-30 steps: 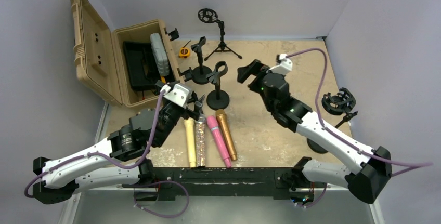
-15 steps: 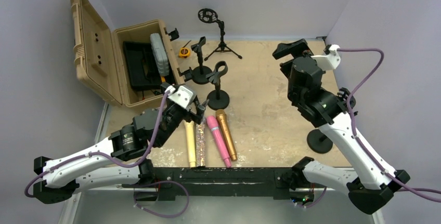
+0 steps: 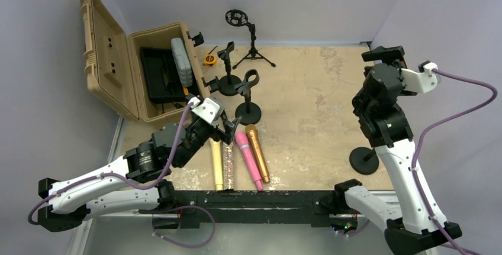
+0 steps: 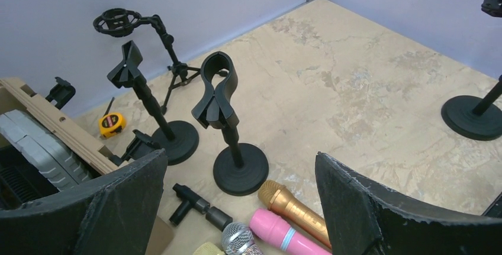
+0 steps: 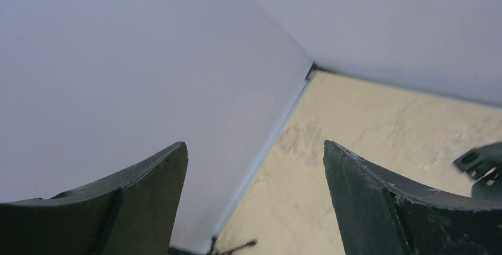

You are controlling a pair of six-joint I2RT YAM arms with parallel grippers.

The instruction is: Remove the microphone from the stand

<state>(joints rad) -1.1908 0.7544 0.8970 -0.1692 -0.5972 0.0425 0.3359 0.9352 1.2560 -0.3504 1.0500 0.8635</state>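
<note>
Several microphones lie side by side on the table: cream (image 3: pixel 216 163), glitter silver (image 3: pixel 228 160), pink (image 3: pixel 249 160) and gold (image 3: pixel 258 153). No stand that I see holds one. The clip stand (image 3: pixel 247 98) behind their heads is empty, its clip (image 4: pixel 216 89) upright. My left gripper (image 3: pixel 228 126) hovers open over the microphone heads; the gold one (image 4: pixel 293 207) and pink one (image 4: pixel 284 234) show between its jaws. My right gripper (image 3: pixel 385 54) is raised at the back right corner, open and empty, facing the wall. A round stand base (image 3: pixel 363 160) sits below that arm.
An open tan case (image 3: pixel 118 65) stands at the back left. Beside it are a yellow tape measure (image 3: pixel 209 60), a second clip stand (image 3: pixel 228 71) and a tripod stand (image 3: pixel 245 36) with a shock mount. A black adapter (image 4: pixel 195 205) lies near the microphone heads.
My right arm has swung from the table's middle to the back right corner and risen, hiding the right stand's mount. My left gripper has shifted slightly right.
</note>
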